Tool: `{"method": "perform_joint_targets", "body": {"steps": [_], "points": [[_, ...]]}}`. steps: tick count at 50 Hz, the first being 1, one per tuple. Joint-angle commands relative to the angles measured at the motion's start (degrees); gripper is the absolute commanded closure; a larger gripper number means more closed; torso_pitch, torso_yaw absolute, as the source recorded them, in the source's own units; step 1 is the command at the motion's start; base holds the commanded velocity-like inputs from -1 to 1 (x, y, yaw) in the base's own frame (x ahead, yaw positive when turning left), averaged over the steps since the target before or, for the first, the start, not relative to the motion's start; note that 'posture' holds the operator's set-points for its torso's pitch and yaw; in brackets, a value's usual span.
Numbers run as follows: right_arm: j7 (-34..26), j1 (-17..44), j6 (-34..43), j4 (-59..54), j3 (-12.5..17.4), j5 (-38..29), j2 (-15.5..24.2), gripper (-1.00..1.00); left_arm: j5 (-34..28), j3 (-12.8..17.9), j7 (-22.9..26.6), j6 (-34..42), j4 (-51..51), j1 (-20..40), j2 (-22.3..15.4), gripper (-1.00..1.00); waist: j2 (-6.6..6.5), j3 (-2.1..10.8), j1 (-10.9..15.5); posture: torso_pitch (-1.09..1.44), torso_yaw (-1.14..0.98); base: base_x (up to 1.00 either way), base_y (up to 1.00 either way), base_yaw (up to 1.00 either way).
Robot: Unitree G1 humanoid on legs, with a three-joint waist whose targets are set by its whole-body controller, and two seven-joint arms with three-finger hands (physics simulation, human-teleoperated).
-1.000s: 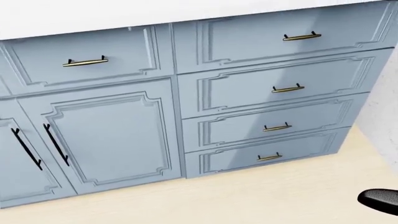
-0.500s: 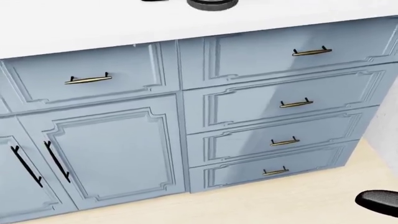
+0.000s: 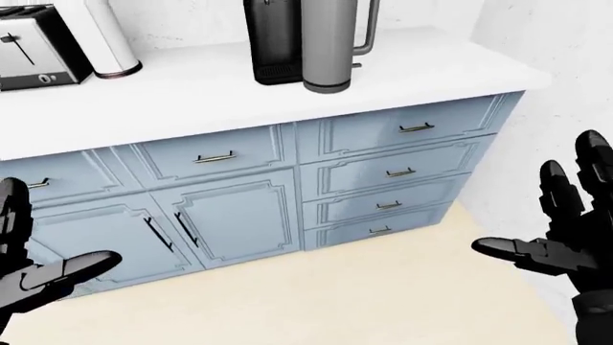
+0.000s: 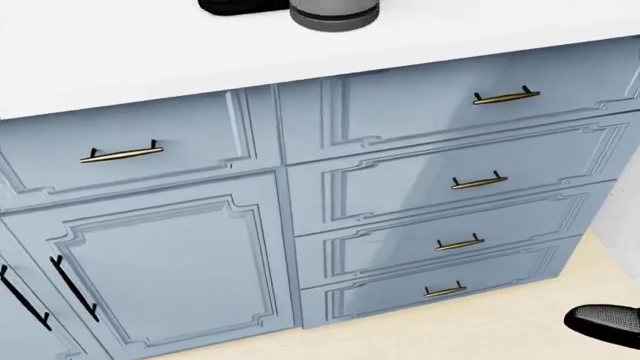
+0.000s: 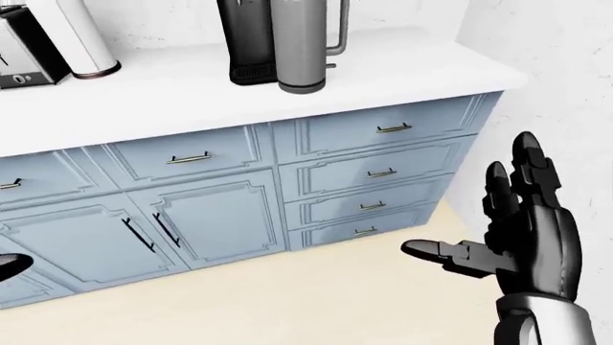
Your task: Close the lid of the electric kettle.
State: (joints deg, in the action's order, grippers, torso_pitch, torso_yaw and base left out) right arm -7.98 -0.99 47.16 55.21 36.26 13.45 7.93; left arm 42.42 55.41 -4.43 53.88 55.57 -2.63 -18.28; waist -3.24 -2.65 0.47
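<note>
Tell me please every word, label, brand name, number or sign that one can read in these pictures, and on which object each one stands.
None: no readable text shows in any view.
Electric kettle: plain grey body, no brand or mark; its top is cut off.
Black appliance beside it: no lettering visible.
Toaster: only a lever and a knob, no words.
White cylinder: blank.
Drawers: only handles.

It is a home kitchen. A white worktop [image 3: 402,72] tops blue cabinets [image 3: 230,215] and brass-handled drawers [image 3: 393,172]. A toaster [image 3: 34,47] and an electric kettle [image 3: 330,43] stand on it.
</note>
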Motion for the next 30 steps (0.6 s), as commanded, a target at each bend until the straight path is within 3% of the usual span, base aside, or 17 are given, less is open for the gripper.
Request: {"method": "perform_joint_targets", "body": {"steps": [1, 5, 7, 8, 10, 11, 13, 17, 19, 21, 22, 23, 24, 26, 30], "points": [[0.4, 0.8, -2.3, 2.1, 0.5, -0.5, 0.8, -1.0, -0.4, -0.1, 0.9, -2.7, 1.8, 0.8, -0.8, -1.0, -0.04, 0.65, -0.2, 0.0, 0.0, 0.17, 0.0, 0.0], [0.2, 0.8, -2.2, 2.3, 0.7, -0.4, 0.8, -1.0, -1.6, -0.8, 1.4, -3.2, 1.5, 0.9, -0.4, -1.0, 2.15, 0.39, 0.2, 0.0, 0.0, 0.17, 0.0, 0.0], [0.5, 0.9, -1.9, 2.6, -0.2, -0.9, 0.7, -1.0, -2.2, -1.4, 1.7, -3.2, 1.6, 1.0, -0.1, -1.0, 4.16, 0.55, 0.4, 0.0, 0.0, 0.17, 0.0, 0.0], [0.5, 0.9, -2.4, 2.2, -0.7, -1.3, 0.6, -1.0, -2.0, -1.1, 1.7, -2.9, 1.8, 1.1, -0.1, -1.0, 5.88, 1.15, 0.4, 0.0, 0.0, 0.16, 0.0, 0.0], [0.3, 0.8, -2.2, 2.4, -0.5, -1.3, 0.5, -1.0, -1.0, -0.1, 1.4, -2.1, 2.3, 1.2, -0.3, -1.0, 4.81, 0.79, -0.3, 0.0, 0.0, 0.17, 0.0, 0.0], [0.3, 0.8, -2.1, 2.5, -0.4, -1.3, 0.5, -1.0, -0.7, 0.1, 1.3, -1.9, 2.4, 1.2, -0.4, -1.0, 5.38, 0.48, -0.2, 0.0, 0.0, 0.17, 0.0, 0.0], [0.2, 0.9, -2.3, 2.3, -0.4, -1.3, 0.5, -1.0, -0.2, 0.2, 0.9, -1.5, 2.7, 1.3, -0.5, -1.0, 4.86, 0.68, -0.7, 0.0, 0.0, 0.17, 0.0, 0.0], [0.3, 1.2, -1.4, 2.9, -0.1, -1.1, 0.7, -1.0, 0.0, 0.3, 0.7, -1.6, 2.5, 1.3, -0.8, -1.0, 2.87, -0.09, -0.7, 0.0, 0.0, 0.17, 0.0, 0.0], [0.3, 1.2, -1.4, 2.9, 0.0, -1.1, 0.7, -1.0, -0.9, -0.5, 1.0, -2.4, 2.0, 1.1, -0.6, -1.0, 1.2, -0.1, -1.0, 0.0, 0.0, 0.17, 0.0, 0.0], [0.4, 1.3, -0.9, 3.2, 0.0, -1.0, 0.8, -1.0, -1.8, -1.1, 1.5, -3.0, 1.6, 1.1, -0.4, -1.0, -2.24, 1.06, -1.0, 0.0, 0.0, 0.17, 0.0, 0.0], [0.4, 1.3, -1.0, 3.2, -0.1, -1.1, 0.7, -1.0, -2.0, -1.2, 1.6, -3.2, 1.5, 1.0, -0.3, -1.0, -0.24, 0.81, -0.3, 0.0, 0.0, 0.16, 0.0, 0.0], [0.3, 1.2, -1.4, 2.9, -0.2, -1.2, 0.6, -1.0, -2.0, -1.0, 1.7, -3.1, 1.5, 1.1, -0.2, -1.0, -1.0, 0.56, -0.4, 0.0, 0.0, 0.17, 0.0, 0.0], [0.3, 1.2, -1.2, 3.1, -0.2, -1.2, 0.7, -1.0, -2.0, -0.9, 1.8, -3.1, 1.5, 1.1, -0.2, -1.0, -0.96, 0.3, -0.2, 0.0, 0.0, 0.17, 0.0, 0.0], [0.3, 1.2, -1.5, 2.8, -0.2, -1.3, 0.6, -1.0, -2.1, -0.9, 1.9, -3.0, 1.5, 1.2, -0.2, -1.0, -0.11, 0.77, 0.0, 0.0, 0.0, 0.18, 0.0, 0.0], [0.2, 1.0, -2.2, 2.3, -0.6, -1.6, 0.5, -1.0, -2.1, -0.8, 1.9, -2.8, 1.6, 1.3, -0.1, -1.0, 2.02, 0.34, 0.2, 0.0, 0.0, 0.17, 0.0, 0.0]]}}
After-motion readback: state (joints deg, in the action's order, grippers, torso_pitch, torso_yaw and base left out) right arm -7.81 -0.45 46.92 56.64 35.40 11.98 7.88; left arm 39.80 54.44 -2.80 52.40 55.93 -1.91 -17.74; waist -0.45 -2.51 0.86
